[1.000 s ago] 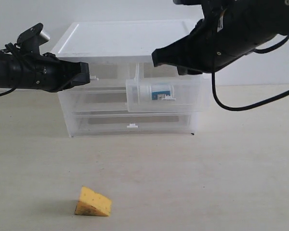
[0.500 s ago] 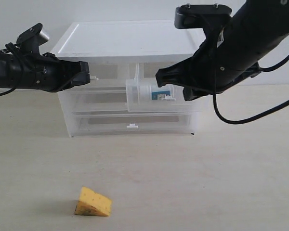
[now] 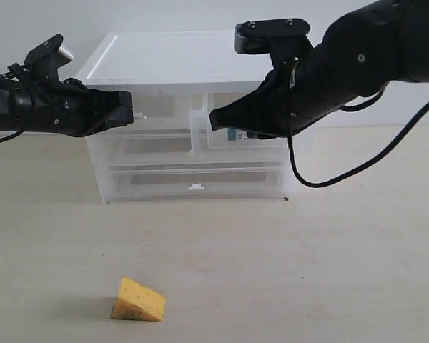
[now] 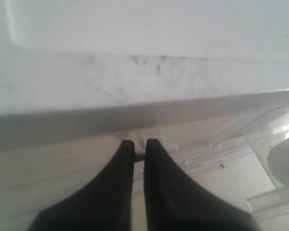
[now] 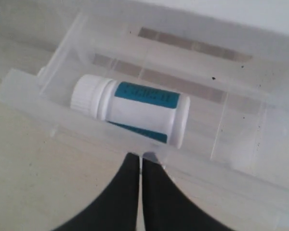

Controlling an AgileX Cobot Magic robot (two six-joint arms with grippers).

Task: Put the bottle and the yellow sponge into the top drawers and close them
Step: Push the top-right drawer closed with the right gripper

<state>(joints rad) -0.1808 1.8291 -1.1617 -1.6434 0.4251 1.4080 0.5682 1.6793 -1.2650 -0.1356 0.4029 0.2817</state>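
The left gripper (image 3: pixel 131 113) is reaching in from the left with its jaws pressed together, their tips sitting right at the small white tab handle (image 4: pixel 154 142) of the left top drawer (image 3: pixel 164 120), which is sitting closed in the clear plastic drawer unit (image 3: pixel 186 63). The yellow sponge (image 3: pixel 138 300) is lying on the table (image 3: pixel 322 271), well in front of the unit. Further right, the bottle (image 5: pixel 130 109) is lying on its side inside the right top drawer (image 3: pixel 198 139), which is standing partly pulled out, and the right gripper (image 5: pixel 139 156) is meeting that drawer's front wall with its jaws closed and holding nothing.
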